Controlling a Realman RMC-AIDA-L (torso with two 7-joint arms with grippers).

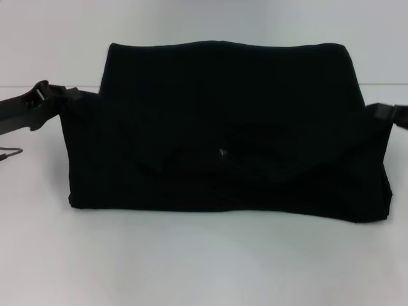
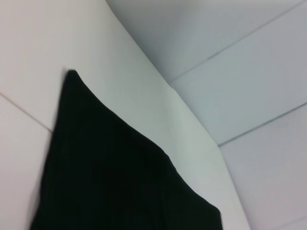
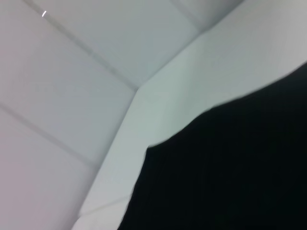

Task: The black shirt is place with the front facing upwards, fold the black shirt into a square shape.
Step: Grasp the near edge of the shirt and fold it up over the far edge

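The black shirt (image 1: 223, 127) lies across the white table (image 1: 204, 261) as a wide, partly folded band, with a small pale mark near its middle. Its lettering and neck label are hidden. My left gripper (image 1: 69, 99) is at the shirt's left edge, shut on the cloth, which is raised there. My right gripper (image 1: 381, 115) is at the right edge, likewise shut on raised cloth. The left wrist view shows only a hanging black cloth panel (image 2: 120, 177), and the right wrist view shows the same (image 3: 230, 167). No fingers show in either wrist view.
A thin grey wire-like object (image 1: 10, 153) pokes in at the left edge of the table. The table goes on behind the shirt, with a seam across it. Bare white tabletop lies in front of the shirt.
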